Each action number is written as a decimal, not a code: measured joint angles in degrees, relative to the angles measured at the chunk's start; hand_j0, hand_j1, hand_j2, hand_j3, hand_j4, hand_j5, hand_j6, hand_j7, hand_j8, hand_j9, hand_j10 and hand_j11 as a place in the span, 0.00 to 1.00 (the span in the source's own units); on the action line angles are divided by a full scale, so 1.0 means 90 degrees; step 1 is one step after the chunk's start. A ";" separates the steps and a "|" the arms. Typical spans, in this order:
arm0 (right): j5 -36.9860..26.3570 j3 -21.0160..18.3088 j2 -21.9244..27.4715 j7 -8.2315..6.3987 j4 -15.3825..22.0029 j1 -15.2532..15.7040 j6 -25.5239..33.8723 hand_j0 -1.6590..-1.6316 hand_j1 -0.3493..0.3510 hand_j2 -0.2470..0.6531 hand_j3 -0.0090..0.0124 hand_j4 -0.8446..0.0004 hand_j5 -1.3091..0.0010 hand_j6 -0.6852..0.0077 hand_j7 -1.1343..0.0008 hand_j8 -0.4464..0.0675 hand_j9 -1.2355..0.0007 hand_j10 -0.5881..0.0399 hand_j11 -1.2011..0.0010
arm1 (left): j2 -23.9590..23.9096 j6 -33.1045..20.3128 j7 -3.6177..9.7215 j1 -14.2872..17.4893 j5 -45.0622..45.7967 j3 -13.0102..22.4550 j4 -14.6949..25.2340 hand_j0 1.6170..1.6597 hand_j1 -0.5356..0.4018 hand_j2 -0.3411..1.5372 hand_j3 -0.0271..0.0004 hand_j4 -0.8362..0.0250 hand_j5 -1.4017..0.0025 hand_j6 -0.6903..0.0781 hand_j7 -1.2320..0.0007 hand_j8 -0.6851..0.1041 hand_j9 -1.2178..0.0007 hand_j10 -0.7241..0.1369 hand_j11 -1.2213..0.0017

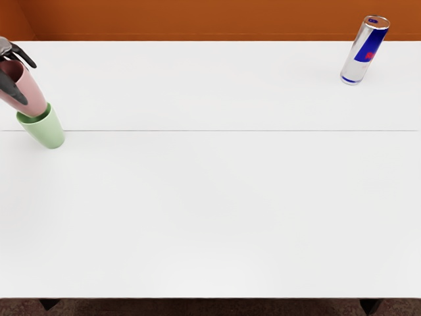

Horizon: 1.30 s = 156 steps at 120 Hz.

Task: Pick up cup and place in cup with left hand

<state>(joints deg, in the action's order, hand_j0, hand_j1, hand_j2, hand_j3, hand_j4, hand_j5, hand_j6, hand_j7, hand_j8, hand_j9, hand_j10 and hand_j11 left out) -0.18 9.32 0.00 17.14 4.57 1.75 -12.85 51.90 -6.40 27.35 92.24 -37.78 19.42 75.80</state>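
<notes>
Green cup (49, 129) stands, mouth at the base of the pink cup (33, 94) gripped by the left hand (6, 49).

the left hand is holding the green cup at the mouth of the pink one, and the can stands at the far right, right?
No, the cup colours are swapped: the head view shows the left hand holding the pink cup at the mouth of the green cup. The can does stand at the far right.
</notes>
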 joint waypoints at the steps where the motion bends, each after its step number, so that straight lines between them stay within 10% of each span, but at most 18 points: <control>1: 0.0000 0.0000 0.0000 0.0000 0.0000 0.0000 0.0000 0.04 0.00 0.27 0.42 1.00 1.00 0.99 1.00 0.87 1.00 0.94 1.00 | 0.0003 -0.0001 -0.0001 -0.0011 -0.0003 0.0000 0.0000 0.85 0.41 0.26 0.99 0.45 0.56 0.42 0.48 0.57 0.47 0.47 0.49; 30: 0.0000 0.0000 0.0000 0.0000 0.0000 0.0000 0.0000 0.04 0.00 0.27 0.42 1.00 1.00 0.99 1.00 0.87 1.00 0.94 1.00 | 0.0016 -0.0003 -0.0031 -0.0045 0.0008 0.0004 0.0029 0.86 0.47 0.24 0.99 0.48 0.60 0.36 0.53 0.51 0.52 0.41 0.52; 91: 0.0000 0.0000 0.0000 0.0000 0.0000 0.0000 0.0001 0.04 0.00 0.27 0.42 1.00 1.00 0.99 1.00 0.87 1.00 0.94 1.00 | 0.0054 0.0112 -0.0357 -0.0086 0.0086 -0.0087 0.0146 0.95 0.75 0.20 0.99 0.78 0.85 0.69 0.83 0.67 0.83 0.66 0.83; 114: 0.0000 0.0000 0.0000 0.0000 0.0000 0.0000 0.0001 0.04 0.00 0.27 0.42 1.00 1.00 0.99 1.00 0.87 1.00 0.94 1.00 | 0.0267 0.0881 -0.1106 -0.0039 0.0356 -0.0739 0.0552 0.96 0.86 0.19 0.99 0.88 0.93 0.79 0.92 0.77 0.92 0.75 0.92; 156: 0.0000 0.0000 0.0000 0.0000 0.0000 0.0000 -0.0001 0.04 0.00 0.27 0.42 1.00 1.00 0.99 1.00 0.87 1.00 0.94 1.00 | 0.0211 0.3779 -0.1233 -0.0022 0.2380 -0.1623 0.1192 0.96 0.91 0.19 0.99 0.93 0.97 0.85 0.97 0.83 0.97 0.80 0.97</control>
<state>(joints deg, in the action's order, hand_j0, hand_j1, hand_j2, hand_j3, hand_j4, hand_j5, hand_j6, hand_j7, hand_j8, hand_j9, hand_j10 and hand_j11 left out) -0.17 9.32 0.00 17.14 4.57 1.76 -12.86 53.79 27.61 16.25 92.04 -16.36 4.82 86.52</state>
